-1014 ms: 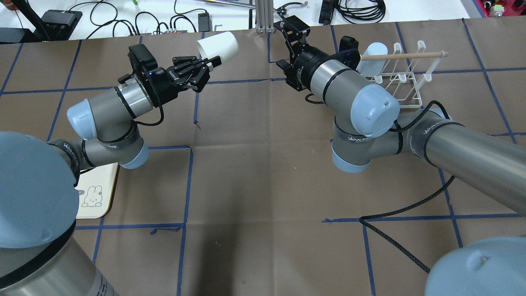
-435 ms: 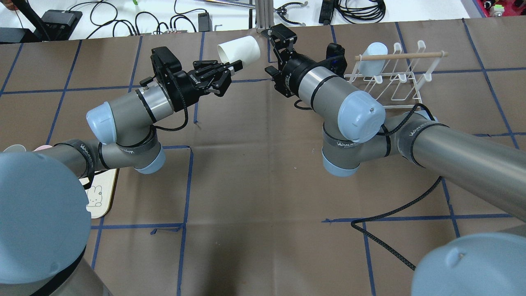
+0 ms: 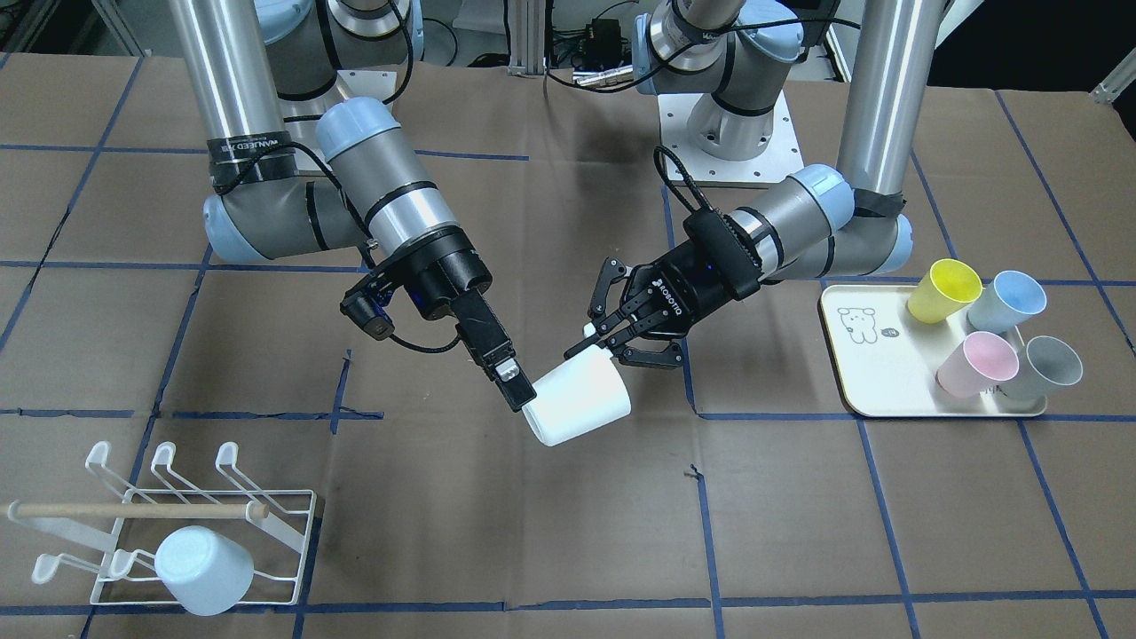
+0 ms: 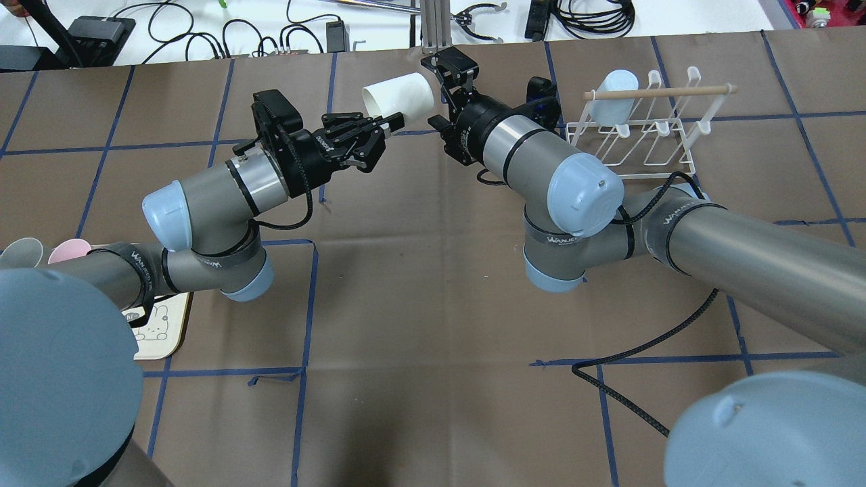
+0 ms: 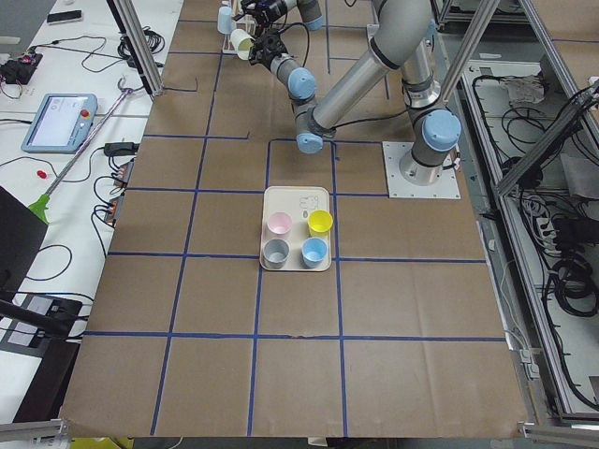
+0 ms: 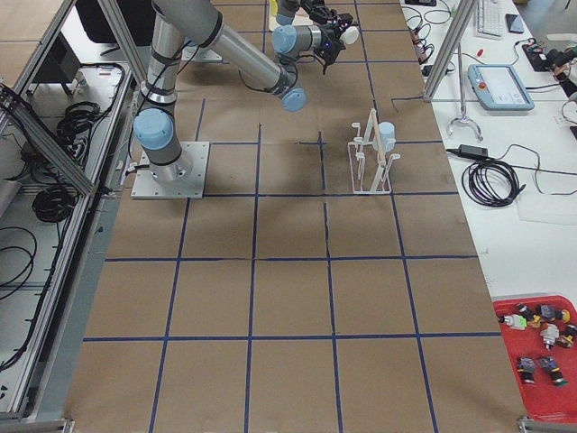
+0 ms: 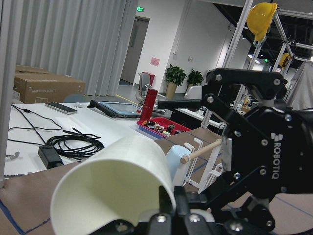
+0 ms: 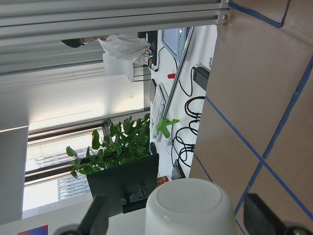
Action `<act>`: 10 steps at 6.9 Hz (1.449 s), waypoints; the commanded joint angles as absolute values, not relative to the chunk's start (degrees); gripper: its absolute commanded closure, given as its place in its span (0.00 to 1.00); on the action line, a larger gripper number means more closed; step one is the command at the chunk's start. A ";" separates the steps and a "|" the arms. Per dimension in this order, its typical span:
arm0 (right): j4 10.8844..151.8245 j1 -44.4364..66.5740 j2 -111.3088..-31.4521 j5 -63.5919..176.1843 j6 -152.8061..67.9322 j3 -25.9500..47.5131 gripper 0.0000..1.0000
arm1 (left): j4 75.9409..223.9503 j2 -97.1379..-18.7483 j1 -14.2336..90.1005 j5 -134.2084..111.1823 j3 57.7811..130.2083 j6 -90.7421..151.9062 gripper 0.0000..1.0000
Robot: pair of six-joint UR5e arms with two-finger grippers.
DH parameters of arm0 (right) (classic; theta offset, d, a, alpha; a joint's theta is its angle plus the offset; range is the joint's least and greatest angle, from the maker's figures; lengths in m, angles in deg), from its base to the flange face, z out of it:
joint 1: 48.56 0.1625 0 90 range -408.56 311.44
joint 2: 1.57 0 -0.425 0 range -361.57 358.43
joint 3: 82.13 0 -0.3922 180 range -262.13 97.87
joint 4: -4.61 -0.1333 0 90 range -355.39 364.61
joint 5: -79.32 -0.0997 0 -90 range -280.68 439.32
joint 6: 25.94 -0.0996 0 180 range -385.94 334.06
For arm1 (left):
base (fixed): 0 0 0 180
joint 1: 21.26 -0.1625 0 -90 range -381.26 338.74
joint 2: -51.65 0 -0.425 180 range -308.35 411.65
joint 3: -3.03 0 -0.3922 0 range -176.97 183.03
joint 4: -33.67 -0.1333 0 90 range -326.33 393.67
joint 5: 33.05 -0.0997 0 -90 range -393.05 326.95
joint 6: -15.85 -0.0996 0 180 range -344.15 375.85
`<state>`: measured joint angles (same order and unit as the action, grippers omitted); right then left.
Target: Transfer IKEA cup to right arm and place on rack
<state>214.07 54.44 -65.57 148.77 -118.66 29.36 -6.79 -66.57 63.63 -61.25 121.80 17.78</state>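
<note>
A white IKEA cup (image 4: 399, 98) hangs on its side above the table, also seen in the front view (image 3: 577, 399). My left gripper (image 4: 391, 124) is shut on the cup's rim (image 3: 593, 344); in its wrist view the cup (image 7: 112, 186) fills the lower left. My right gripper (image 4: 443, 78) is open, its fingers (image 8: 257, 213) on either side of the cup's base (image 8: 188, 205), with a gap on both sides. The white wire rack (image 4: 643, 128) with a wooden dowel stands to the right and holds a pale blue cup (image 4: 612, 88).
A cream tray (image 3: 874, 355) on my left side carries yellow (image 3: 942, 291), blue (image 3: 1005, 300), pink (image 3: 976, 364) and grey (image 3: 1047, 366) cups. A braided black cable (image 4: 643, 352) hangs from the right arm above the brown table. Cables and boxes lie beyond the far edge.
My left gripper has carried the white cup to the right. My right gripper has moved slightly left and now brackets the cup's base.
</note>
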 commanded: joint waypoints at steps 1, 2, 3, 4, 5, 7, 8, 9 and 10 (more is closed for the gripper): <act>214.05 54.62 -64.68 148.66 -118.57 28.09 0.04 | -6.59 -66.47 63.64 -61.26 121.94 17.79 0.98; 213.96 54.79 -64.68 148.66 -118.49 28.00 0.04 | -6.59 -66.47 63.64 -61.26 121.94 17.79 0.98; 213.96 55.06 -64.24 148.66 -117.96 28.00 0.04 | -6.59 -66.47 63.64 -61.26 121.94 17.79 0.98; 214.05 55.15 -63.80 148.66 -117.87 28.00 0.04 | -6.59 -66.47 63.64 -61.26 121.94 17.79 0.98; 214.05 55.24 -63.80 148.66 -117.87 28.00 0.04 | -6.59 -66.47 63.64 -61.26 121.94 17.79 0.98; 213.96 55.32 -63.62 148.66 -117.87 27.83 0.04 | -6.59 -66.47 63.64 -61.26 121.94 17.79 0.97; 213.88 55.59 -63.36 148.58 -117.43 27.22 0.05 | -6.59 -66.47 63.64 -61.35 121.94 17.79 0.97; 213.61 56.54 -62.92 148.66 -116.30 25.91 0.06 | -6.59 -66.47 63.64 -61.35 121.94 17.79 0.97; 213.52 56.99 -61.96 148.84 -116.29 25.11 0.06 | -6.59 -66.47 63.64 -61.70 121.94 17.79 0.97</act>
<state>213.68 56.34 -62.85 148.69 -116.68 26.17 -6.59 -66.47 63.64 -61.42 121.94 17.78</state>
